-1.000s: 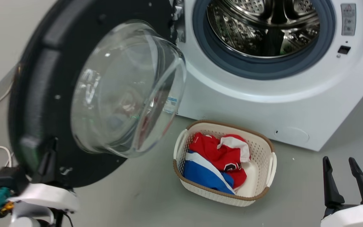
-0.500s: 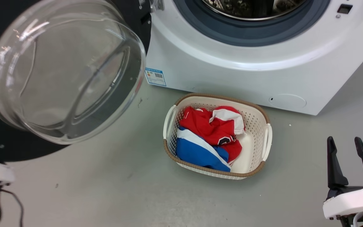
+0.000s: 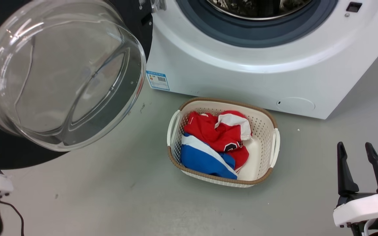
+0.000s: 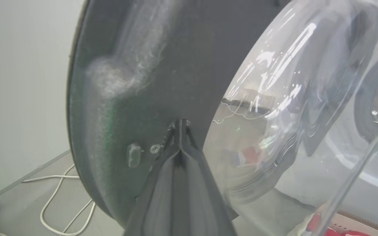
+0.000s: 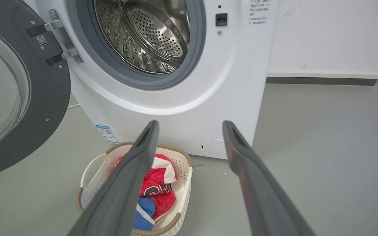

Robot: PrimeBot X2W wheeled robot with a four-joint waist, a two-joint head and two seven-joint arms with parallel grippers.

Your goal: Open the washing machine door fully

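here, the washing machine door (image 3: 61, 75) stands swung wide left of the drum mouth (image 3: 258, 32), seemingly near full opening; clenched left claw (image 4: 179, 126) against its black rim, right claw (image 3: 354, 146) released.

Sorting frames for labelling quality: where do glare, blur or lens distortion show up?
Head view: white glare streaks cross the washing machine door. Left wrist view: door rim and left gripper look soft, reflections crowd its glass. Right wrist view: drum sharp, right gripper stretched by the wide lens.
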